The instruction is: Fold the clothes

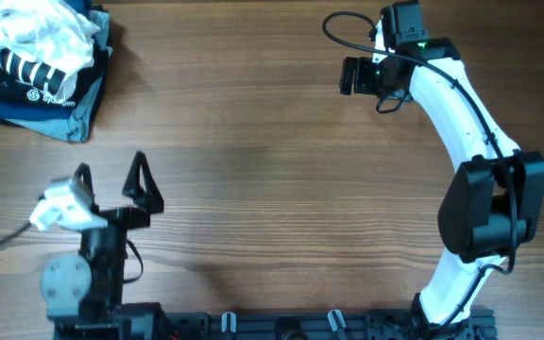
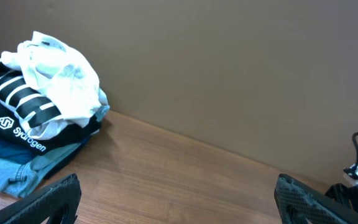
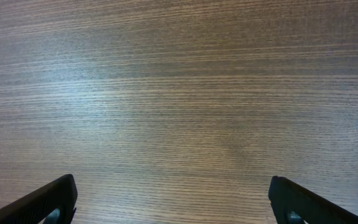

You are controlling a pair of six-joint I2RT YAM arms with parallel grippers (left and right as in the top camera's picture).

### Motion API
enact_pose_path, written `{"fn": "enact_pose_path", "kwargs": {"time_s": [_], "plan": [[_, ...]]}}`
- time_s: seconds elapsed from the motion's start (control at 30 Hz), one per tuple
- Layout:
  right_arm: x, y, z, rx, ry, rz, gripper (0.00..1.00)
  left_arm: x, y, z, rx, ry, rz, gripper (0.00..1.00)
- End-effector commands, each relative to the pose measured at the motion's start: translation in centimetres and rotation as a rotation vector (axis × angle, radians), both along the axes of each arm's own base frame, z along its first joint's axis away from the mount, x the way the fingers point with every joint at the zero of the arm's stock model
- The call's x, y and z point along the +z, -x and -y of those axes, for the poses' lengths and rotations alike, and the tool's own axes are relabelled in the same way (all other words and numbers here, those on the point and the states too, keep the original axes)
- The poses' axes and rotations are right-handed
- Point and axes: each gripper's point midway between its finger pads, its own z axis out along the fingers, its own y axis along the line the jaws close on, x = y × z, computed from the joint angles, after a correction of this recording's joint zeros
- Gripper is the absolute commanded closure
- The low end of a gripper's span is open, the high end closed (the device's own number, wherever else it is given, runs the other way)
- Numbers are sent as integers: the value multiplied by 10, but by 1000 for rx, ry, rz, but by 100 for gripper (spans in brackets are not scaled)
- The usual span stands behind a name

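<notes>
The clothes point(image 1: 41, 33) are a crumpled white garment with a black-and-white striped part, heaped on a dark stack at the table's far left corner. The left wrist view shows the clothes point(image 2: 61, 78) at upper left, some way ahead of the fingers. My left gripper point(image 1: 111, 184) stands open near the front left, well short of the heap, with only bare wood between its fingers point(image 2: 55, 199). Across the table at the far right, my right gripper point(image 1: 352, 76) is open too, over bare wood point(image 3: 176, 205).
Under the white heap lies a folded dark blue-black stack with a white "Sydrogen" logo point(image 1: 36, 94), also in the left wrist view point(image 2: 17, 146). The wooden table point(image 1: 253, 170) spreads between the arms. The arm bases line the front edge point(image 1: 281, 326).
</notes>
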Motion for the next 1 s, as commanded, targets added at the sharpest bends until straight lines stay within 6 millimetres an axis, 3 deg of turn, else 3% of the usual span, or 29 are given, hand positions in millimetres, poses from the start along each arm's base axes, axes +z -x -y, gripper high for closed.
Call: {"fn": "enact_pose_path", "kwargs": {"time_s": [0.0,0.27,0.5,0.7,0.97], "plan": [[-4,-2,0,6,13,-1,0,-9,13,1,-9,-8,56,0],[-4,-2,0,6,13,-1,0,-50,16,2,-10,-6,30,0],[-4,-2,0,6,13,-1,0,-92,7,2,-14,-3,-65,0],[-4,-2,0,6,13,-1,1,-145,1,3,-20,2,-183,0],[-3,-2,0,6,13,0,0,-147,1,4,-27,-10,-186,0]]}}
